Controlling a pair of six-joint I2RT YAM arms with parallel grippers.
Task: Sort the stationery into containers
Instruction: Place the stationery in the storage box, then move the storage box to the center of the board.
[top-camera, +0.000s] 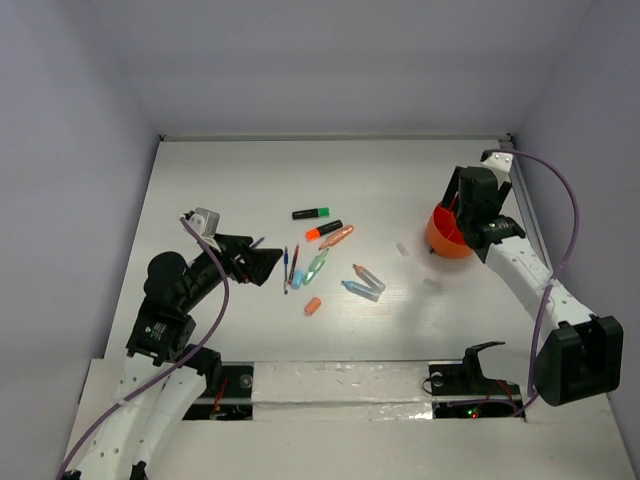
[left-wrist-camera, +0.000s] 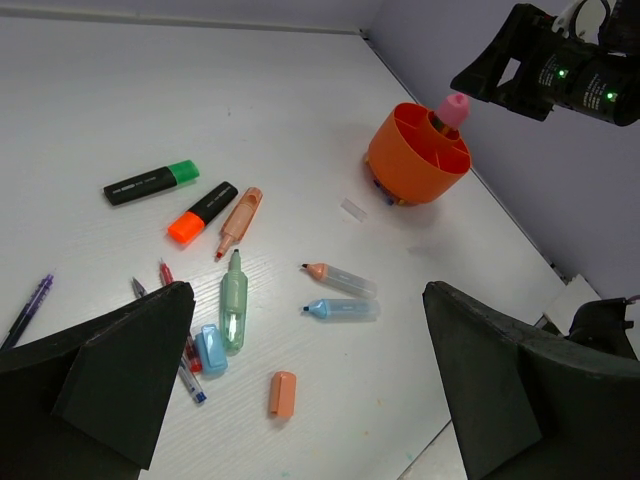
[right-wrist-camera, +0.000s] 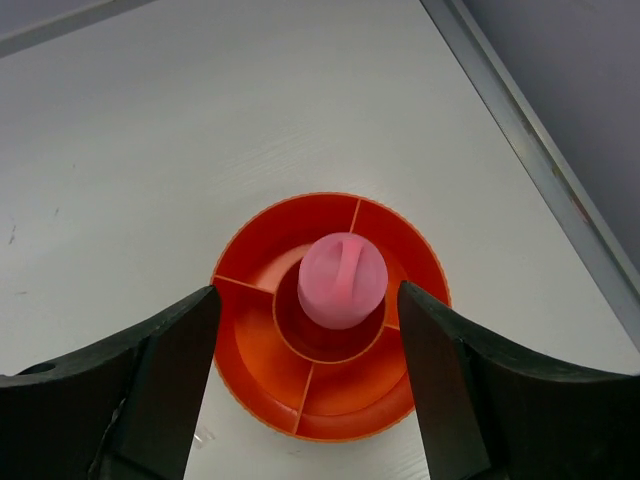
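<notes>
Pen (right-wrist-camera: 343, 280) in holder (right-wrist-camera: 252, 345), beneath parted right jaws

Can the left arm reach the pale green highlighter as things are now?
Probably yes. The left gripper is open, and the pale green highlighter lies just ahead of its fingers with nothing over it. A light blue piece lies close beside it and may get nudged.

Seen from above, the left arm (top-camera: 175, 300) rises from the lower left of the frame and bends at the elbow. Its left hand (top-camera: 264, 265) is levelled toward the centre, both fingers spread to their widest. The right arm (top-camera: 522, 268) stretches from the lower right to the upper right, its right hand (top-camera: 458, 212) tilted nearer level than straight down, jaws parted.
</notes>
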